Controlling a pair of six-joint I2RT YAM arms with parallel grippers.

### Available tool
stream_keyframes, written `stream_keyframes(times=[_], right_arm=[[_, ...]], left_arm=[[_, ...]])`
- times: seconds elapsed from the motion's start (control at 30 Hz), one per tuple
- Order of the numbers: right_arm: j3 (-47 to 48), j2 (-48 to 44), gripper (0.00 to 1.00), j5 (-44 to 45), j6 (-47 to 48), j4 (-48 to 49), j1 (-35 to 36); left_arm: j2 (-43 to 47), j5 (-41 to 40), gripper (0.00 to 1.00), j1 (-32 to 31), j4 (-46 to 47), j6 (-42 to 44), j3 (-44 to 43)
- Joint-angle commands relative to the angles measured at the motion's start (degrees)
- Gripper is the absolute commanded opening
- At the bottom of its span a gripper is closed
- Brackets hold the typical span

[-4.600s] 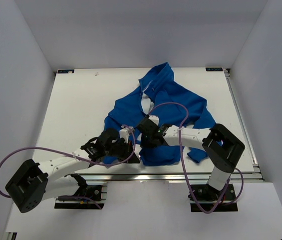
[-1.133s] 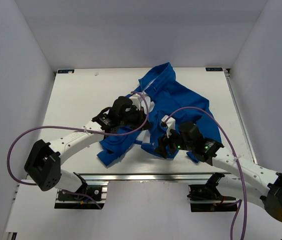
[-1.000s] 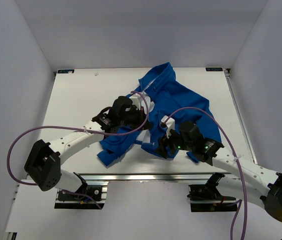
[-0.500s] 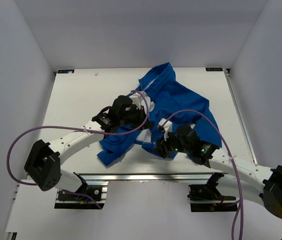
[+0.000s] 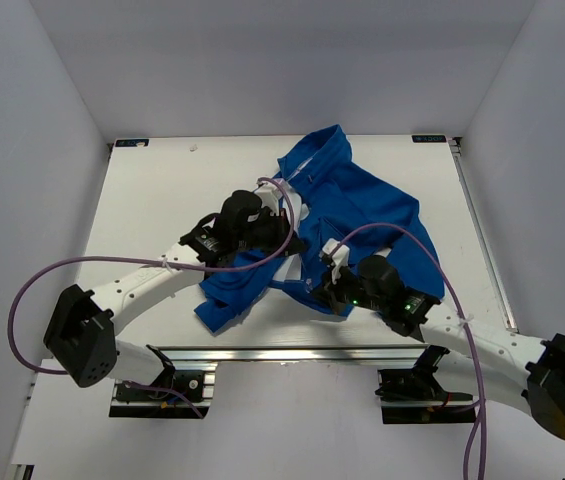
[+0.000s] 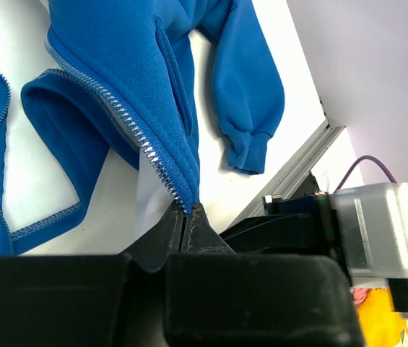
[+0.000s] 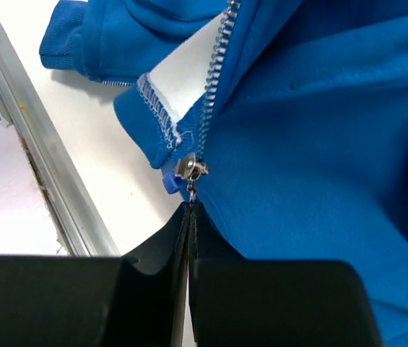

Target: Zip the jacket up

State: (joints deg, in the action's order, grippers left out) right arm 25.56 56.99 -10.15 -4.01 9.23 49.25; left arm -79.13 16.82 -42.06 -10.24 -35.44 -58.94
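Note:
The blue jacket (image 5: 362,205) lies open and crumpled on the white table (image 5: 162,190). My left gripper (image 5: 284,235) is shut on one front edge of the jacket. In the left wrist view its tips (image 6: 187,211) pinch the fabric beside the zipper teeth (image 6: 128,123), and that edge is lifted. My right gripper (image 5: 324,290) sits at the jacket's lower hem. In the right wrist view its jaws (image 7: 191,205) are shut on the small pull tab hanging from the metal zipper slider (image 7: 189,168). The two zipper sides are apart.
An aluminium rail (image 5: 292,352) runs along the table's near edge, close to the right gripper and seen as the rail (image 7: 37,166) in its wrist view. A sleeve cuff (image 6: 250,148) lies near that rail. Purple cables (image 5: 382,228) loop above both arms. Walls enclose the table.
The right gripper is now shut on the zipper pull and has shifted slightly left toward the hem. The left gripper keeps its hold on the jacket edge, and has moved up and across.

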Motion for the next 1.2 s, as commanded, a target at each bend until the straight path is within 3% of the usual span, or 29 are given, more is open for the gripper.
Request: stream_keyframes(times=[0.0,0.27,0.53,0.57,0.67,0.77,0.97,1.17], right_arm=[[-2.09,-3.29,0.0,-0.3,-0.91,0.53,0.4],[-6.31,-3.03,0.0,-4.87,-4.78,0.52,1.63],[-4.56,0.06,0.0,-3.74,-3.72,0.7,3.83],[-4.47,-0.3,0.06,-2.86,-4.07,0.09,3.83],[-3.5,-2.14,0.45,-0.05,-5.82,-1.93,3.83],[-3.06,-3.73,0.57,2.14,-8.89,-4.22,3.74],[-5.96,-3.65,0.7,8.47,-15.58,-4.84,3.39],[-0.96,6.45,0.67,15.33,-18.22,-10.1,2.25]], left_arm=[[2.49,-3.54,0.0,0.14,1.89,-0.16,-0.91],[-0.84,-7.41,0.0,0.23,1.45,-0.07,-5.13],[-0.5,-9.0,0.0,0.75,0.75,-0.33,-5.49],[-0.41,-8.65,0.0,0.84,1.01,0.02,-5.23],[0.29,-7.33,0.0,0.84,0.58,0.55,-3.91],[0.91,-7.41,0.0,0.76,-2.66,0.81,-1.55],[4.07,-9.0,0.0,2.42,-4.45,0.81,9.25],[2.5,-3.11,0.0,6.64,-3.55,1.51,13.76]])
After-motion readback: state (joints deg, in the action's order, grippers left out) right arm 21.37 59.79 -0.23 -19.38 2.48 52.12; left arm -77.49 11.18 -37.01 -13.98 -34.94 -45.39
